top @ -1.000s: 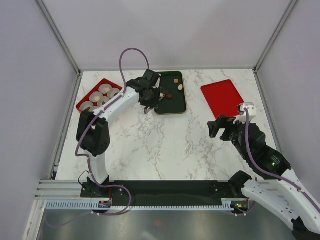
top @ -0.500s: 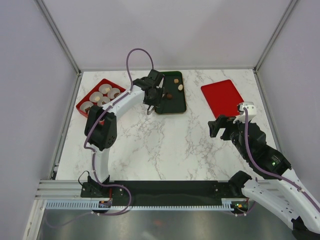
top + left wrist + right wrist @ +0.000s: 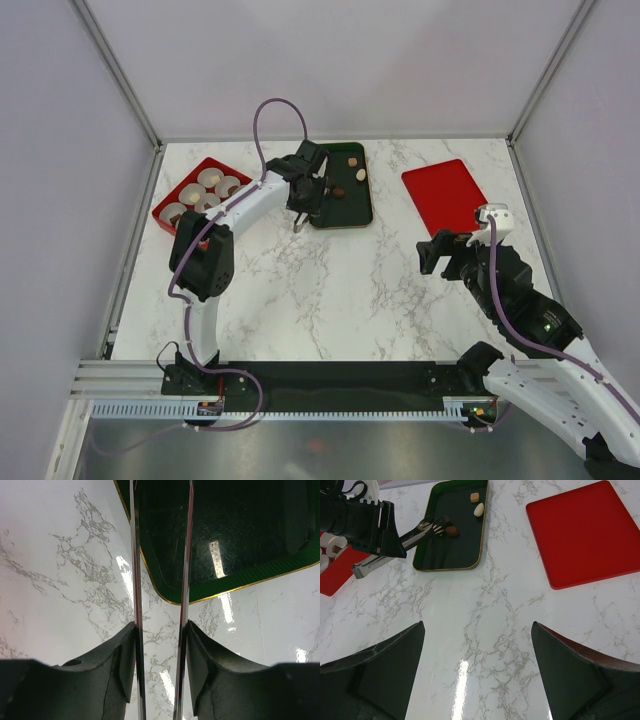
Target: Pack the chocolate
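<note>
A dark green tray (image 3: 350,210) at the back holds the chocolate: a tan piece (image 3: 475,497), a cream piece (image 3: 479,510) and a dark brown piece (image 3: 452,530). My left gripper (image 3: 304,190) is shut on long metal tongs (image 3: 415,535), whose two arms (image 3: 135,580) run between my fingers (image 3: 120,650). The tong tips (image 3: 438,525) reach over the tray next to the dark brown piece; whether they pinch anything I cannot tell. My right gripper (image 3: 477,625) hangs open over bare marble, front right.
A red tray (image 3: 172,200) at the back left holds several white paper cups (image 3: 210,177), some with chocolate inside. A flat red lid (image 3: 445,195) lies at the back right. White walls close in the table on three sides.
The left arm's elbow swung towards the middle and its gripper shifted slightly right with the tongs, then held still. The right arm has not moved.
</note>
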`<state>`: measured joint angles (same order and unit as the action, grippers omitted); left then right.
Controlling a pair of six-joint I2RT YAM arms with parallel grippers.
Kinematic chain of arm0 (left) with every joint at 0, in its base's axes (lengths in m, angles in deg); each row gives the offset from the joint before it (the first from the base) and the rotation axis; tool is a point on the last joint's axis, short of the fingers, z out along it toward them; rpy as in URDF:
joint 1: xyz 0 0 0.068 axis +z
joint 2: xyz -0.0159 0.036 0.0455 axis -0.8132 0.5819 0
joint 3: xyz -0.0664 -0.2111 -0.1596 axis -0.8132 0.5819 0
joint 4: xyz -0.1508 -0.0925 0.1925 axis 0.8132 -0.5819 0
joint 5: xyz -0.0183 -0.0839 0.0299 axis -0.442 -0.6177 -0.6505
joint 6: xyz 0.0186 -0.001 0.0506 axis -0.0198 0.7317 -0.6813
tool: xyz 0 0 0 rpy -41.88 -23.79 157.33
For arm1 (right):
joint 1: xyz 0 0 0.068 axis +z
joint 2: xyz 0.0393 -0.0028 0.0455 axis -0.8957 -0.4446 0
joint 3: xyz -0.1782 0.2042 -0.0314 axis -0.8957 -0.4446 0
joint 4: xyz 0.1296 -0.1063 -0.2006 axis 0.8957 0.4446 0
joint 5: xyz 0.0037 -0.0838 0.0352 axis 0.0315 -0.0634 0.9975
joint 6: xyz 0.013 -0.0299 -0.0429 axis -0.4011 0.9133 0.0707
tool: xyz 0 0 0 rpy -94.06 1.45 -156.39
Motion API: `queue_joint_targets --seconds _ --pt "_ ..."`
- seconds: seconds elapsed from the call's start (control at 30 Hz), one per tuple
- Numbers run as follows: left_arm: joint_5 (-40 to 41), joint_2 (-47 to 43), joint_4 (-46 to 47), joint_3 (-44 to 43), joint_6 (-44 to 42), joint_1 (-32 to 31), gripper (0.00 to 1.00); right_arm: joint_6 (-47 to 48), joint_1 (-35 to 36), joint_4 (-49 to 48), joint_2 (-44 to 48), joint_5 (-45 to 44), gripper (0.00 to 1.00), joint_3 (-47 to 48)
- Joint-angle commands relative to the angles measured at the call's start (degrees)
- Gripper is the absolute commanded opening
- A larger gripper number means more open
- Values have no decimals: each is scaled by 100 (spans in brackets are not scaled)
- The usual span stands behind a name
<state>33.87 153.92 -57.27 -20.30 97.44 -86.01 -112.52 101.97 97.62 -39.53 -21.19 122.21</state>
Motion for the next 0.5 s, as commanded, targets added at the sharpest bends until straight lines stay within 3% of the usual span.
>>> queue_joint_targets --seconds 0.0,0.1,0.23,0.47 --pt "45 -326 -30 -23 -31 -40 49 -62 13 -59 -60 129 96 152" --pt "18 -282 -206 -163 -58 -40 50 -62 4 -103 -147 129 96 187" --pt "-95 -291 -294 -295 -49 -40 42 -36 4 -95 -131 -38 97 135" --pt "-87 -229 -768 -735 -14 -75 38 -141 4 -191 -253 120 96 108"
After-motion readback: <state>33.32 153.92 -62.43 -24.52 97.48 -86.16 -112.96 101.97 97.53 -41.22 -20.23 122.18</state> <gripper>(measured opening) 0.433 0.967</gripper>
